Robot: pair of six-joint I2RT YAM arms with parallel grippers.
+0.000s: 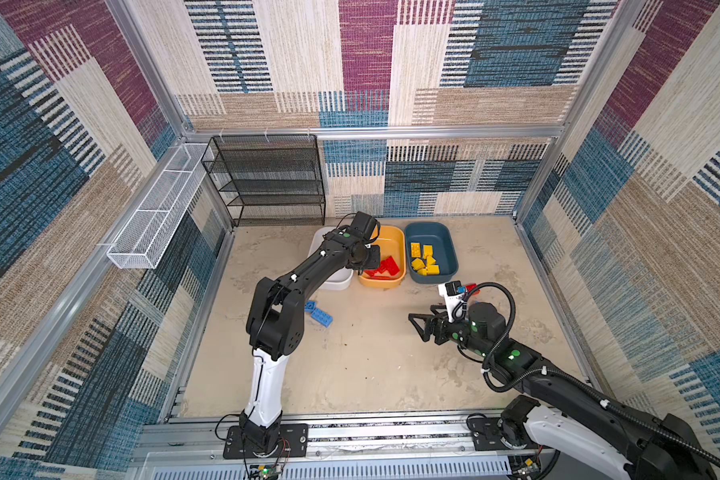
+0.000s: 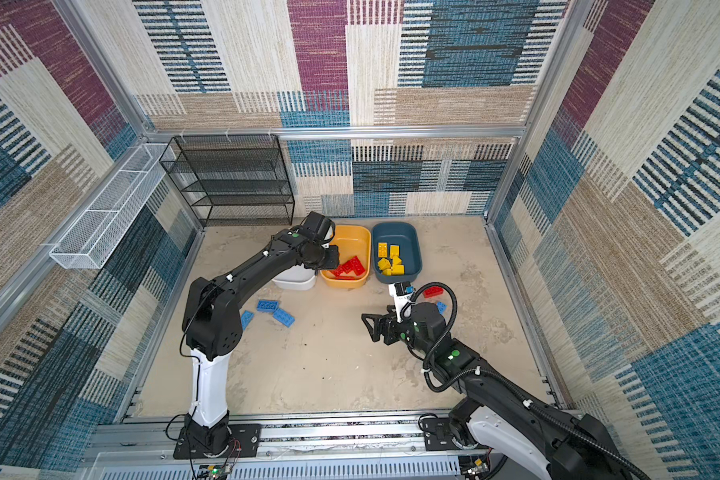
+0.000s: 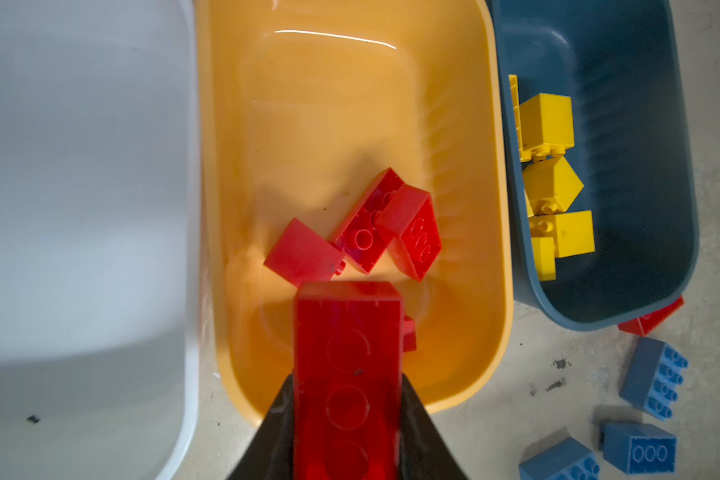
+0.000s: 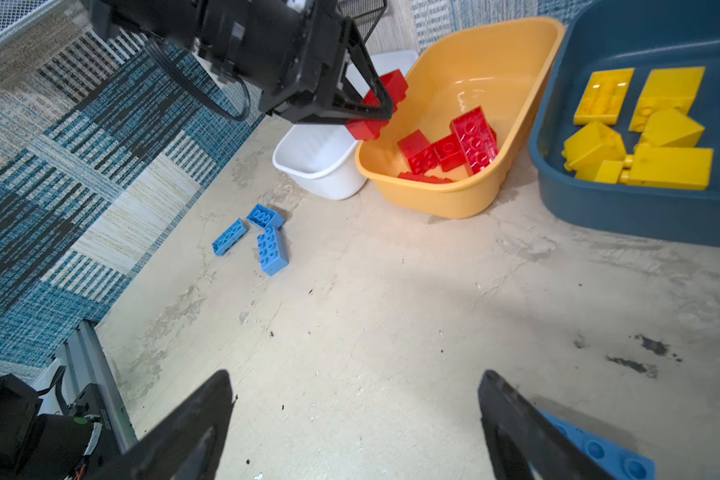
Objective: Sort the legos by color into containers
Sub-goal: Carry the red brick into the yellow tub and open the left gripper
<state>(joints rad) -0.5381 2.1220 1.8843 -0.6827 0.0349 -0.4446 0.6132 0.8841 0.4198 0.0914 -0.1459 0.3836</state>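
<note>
My left gripper (image 1: 373,259) (image 3: 348,382) is shut on a red lego (image 3: 348,332) (image 4: 393,85), held over the near end of the yellow-orange container (image 1: 381,284) (image 3: 329,104). Several red legos (image 3: 391,224) (image 2: 354,266) lie inside it. The white container (image 1: 337,284) (image 3: 80,166) stands to its left, its inside partly hidden by my arm. The teal container (image 1: 433,278) (image 4: 641,216) on the right holds yellow legos (image 1: 425,259) (image 4: 641,137). My right gripper (image 1: 422,322) (image 4: 355,376) hangs open over bare floor. Blue legos (image 2: 275,311) (image 4: 262,237) lie on the floor at the left.
A red lego (image 2: 433,291) and blue legos (image 3: 653,378) (image 4: 599,449) lie on the floor near my right wrist. A black mesh rack (image 1: 267,178) stands at the back left, a white wire basket (image 1: 154,208) hangs on the left wall.
</note>
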